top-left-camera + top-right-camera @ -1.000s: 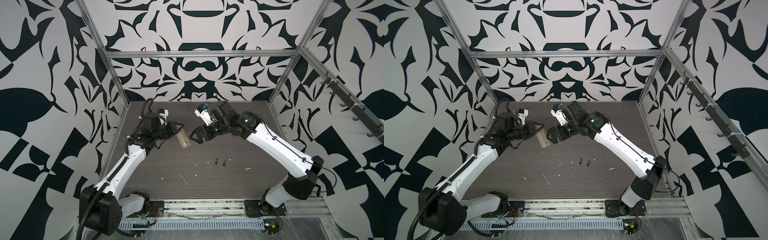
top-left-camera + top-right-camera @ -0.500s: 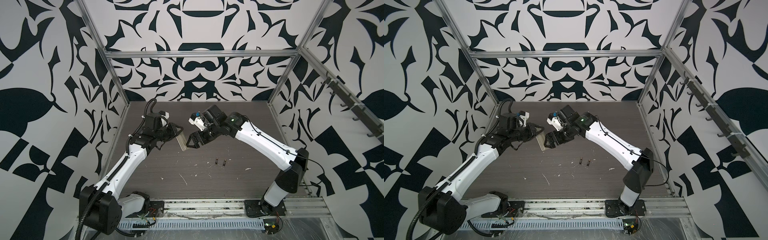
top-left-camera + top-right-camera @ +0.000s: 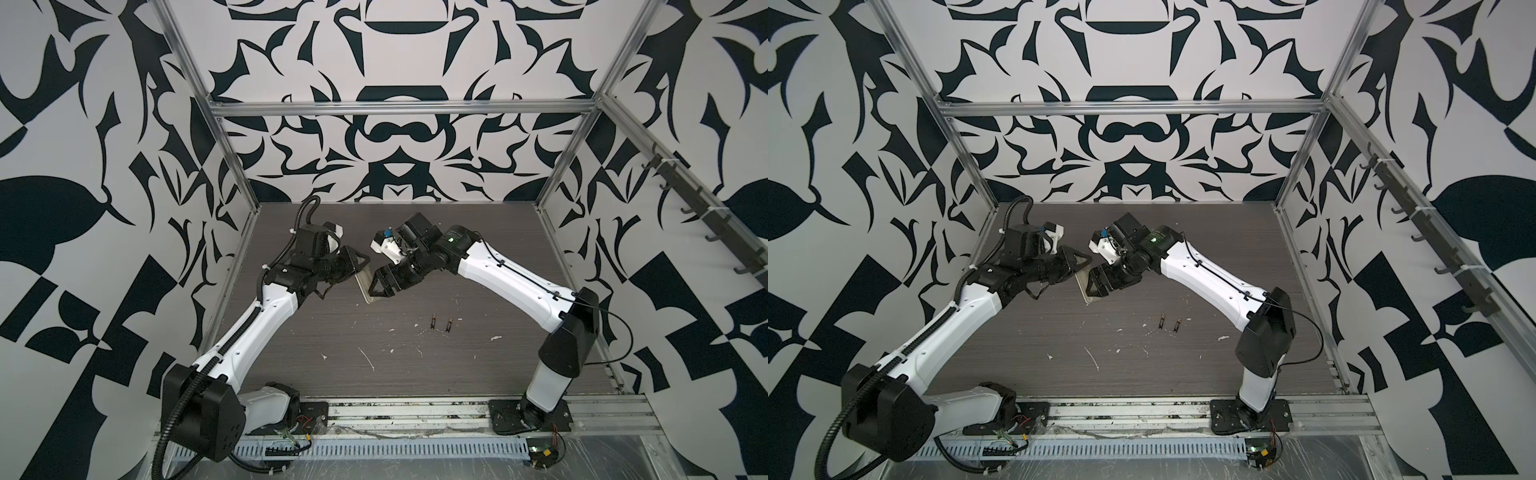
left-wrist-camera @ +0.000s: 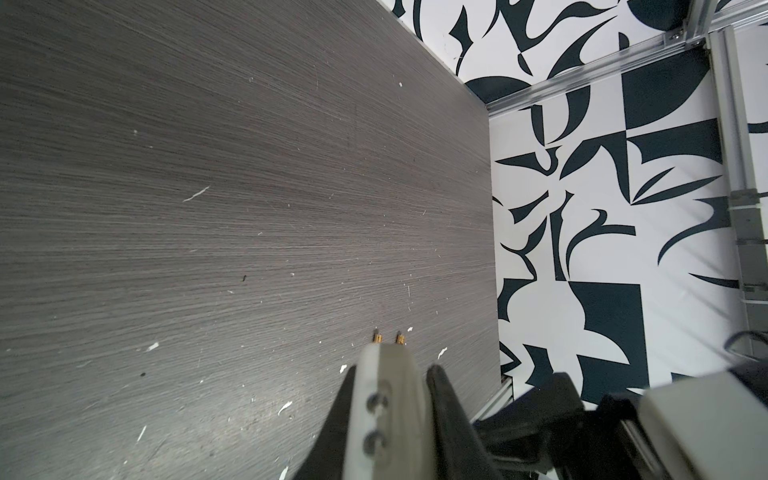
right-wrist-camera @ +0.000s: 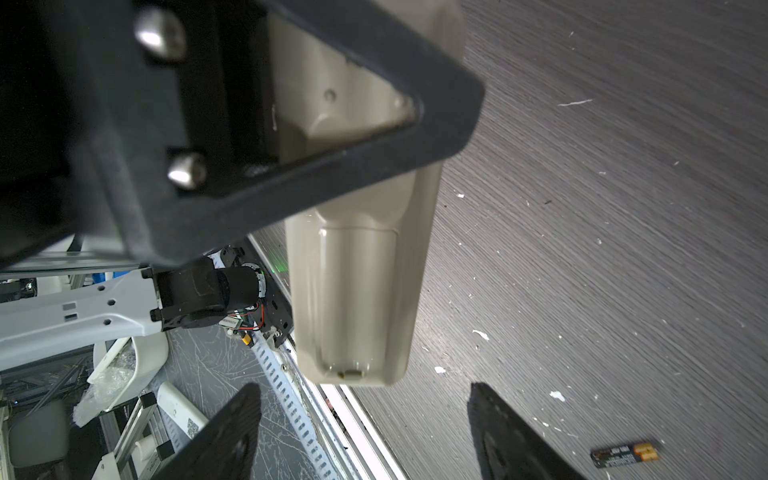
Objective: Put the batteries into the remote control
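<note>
**Opening the compartment, before any battery is loaded.** The left gripper was clamped on the upper part of the remote control. It held the remote clear of the table, behind and to the left of the batteries. The remote's pale back faced the right wrist camera.

The batteries lay side by side on the table, not quite touching, and neither gripper was touching them.

The right gripper had its jaws spread wider than the remote, one on either side of the remote's free end. It gripped nothing, and no contact with the remote could be seen.

The battery cover appeared to be still seated, with a small catch visible at its end. The step in hand was therefore judged to be removing the cover.

The next move probably called for three things:
- closing the right gripper on the cover end or pressing at the catch;
- drawing the cover off along the length of the remote;
- keeping the left grip firm so that the remote did not twist.

**Change over the preceding second.** In both top views the right gripper had been apart from the remote, farther back from the batteries. It then came forward and down to the remote's free end, and its jaws narrowed a little. The left gripper, carrying the remote, had shifted slightly. The batteries had not moved.
</note>
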Robot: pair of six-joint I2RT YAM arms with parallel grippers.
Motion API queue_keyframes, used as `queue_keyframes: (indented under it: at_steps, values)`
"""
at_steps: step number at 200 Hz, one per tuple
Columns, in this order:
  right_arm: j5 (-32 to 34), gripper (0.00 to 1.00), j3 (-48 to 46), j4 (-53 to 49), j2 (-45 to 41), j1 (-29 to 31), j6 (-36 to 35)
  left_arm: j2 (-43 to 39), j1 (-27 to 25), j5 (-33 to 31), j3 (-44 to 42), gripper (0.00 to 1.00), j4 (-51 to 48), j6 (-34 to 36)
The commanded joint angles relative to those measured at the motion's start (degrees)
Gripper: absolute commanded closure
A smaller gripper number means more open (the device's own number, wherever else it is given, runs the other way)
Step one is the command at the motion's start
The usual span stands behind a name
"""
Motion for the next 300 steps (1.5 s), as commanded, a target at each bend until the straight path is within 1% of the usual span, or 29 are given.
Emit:
queue_keyframes:
  at_steps: [1, 42, 94, 101, 161, 214, 266, 300]
  values:
    - [-1.3, 0.19, 1.9, 1.4, 0.2, 0.0, -0.6, 0.7, -0.7, -0.9, 2.3, 1.00, -0.8, 1.2]
    - [-1.8, 0.24, 2.0, 1.5, 1.0, 0.0, -0.5, 1.2, -1.2, -1.2, 2.9, 1.00, -1.5, 1.7]
    - [-2.0, 0.35, 1.8, 1.8, 1.3, 0.0, -0.4, 1.1, -1.8, -1.1, 3.5, 1.00, -1.5, 1.9]
    - [-2.1, 0.37, 1.8, 1.9, 1.2, 0.0, -0.4, 3.0, -1.8, -1.1, 3.5, 1.00, -1.5, 2.0]
    - [-2.9, 0.49, 2.1, 2.0, 1.7, 0.0, -0.5, 3.2, -2.0, -0.8, 4.0, 1.00, -1.7, 2.4]
    - [-3.2, 0.56, 2.5, 1.8, 2.2, 0.0, -0.5, 3.5, -2.0, -0.7, 4.5, 1.00, -2.0, 2.6]
    - [-3.5, 0.60, 2.7, 1.7, 2.4, 0.0, -0.6, 3.6, -2.0, -0.8, 4.8, 1.00, -2.1, 2.6]
    - [-3.6, 0.64, 2.6, 1.9, 2.4, 0.0, -0.5, 3.8, -2.0, -0.8, 4.8, 1.00, -2.1, 2.6]
